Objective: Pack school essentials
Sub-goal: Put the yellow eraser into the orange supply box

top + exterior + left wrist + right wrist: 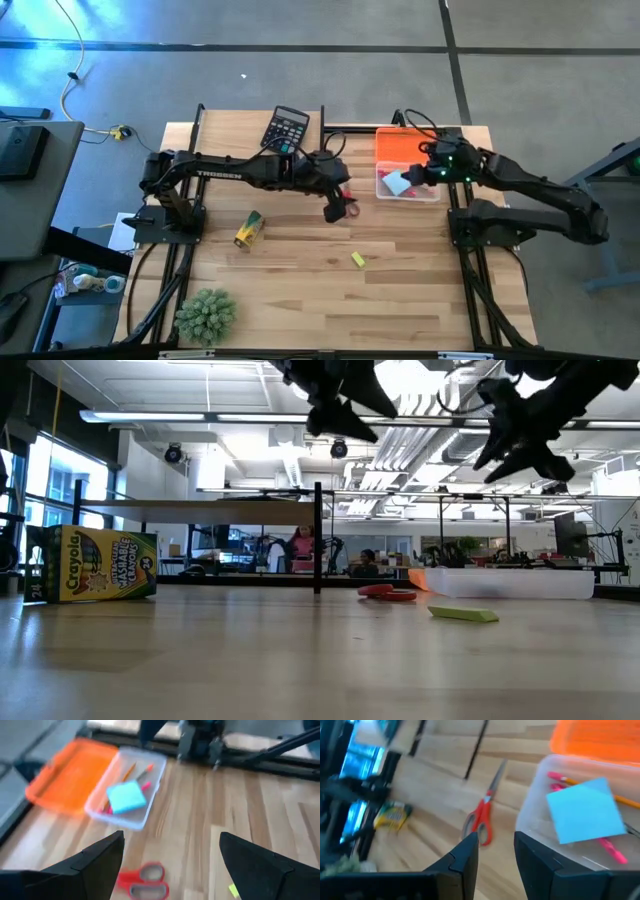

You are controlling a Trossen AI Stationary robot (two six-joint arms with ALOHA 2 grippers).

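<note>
I see my left claw [333, 212] up in the air, its fingers spread wide with nothing in them. The scissors [347, 207] lie flat on the table [300, 300] right under it. My right claw [424, 175] hangs over the clear box [408, 195], fingers a little apart and holding nothing. In the box lie the blue pad [126, 797], a pink pen [611, 850] and a pencil [625, 799]. The yellow block [358, 259] sits alone on the wood, near the scissors. The crayon box [248, 230] lies farther off.

dark arms, white "trossen" lettering
</note>
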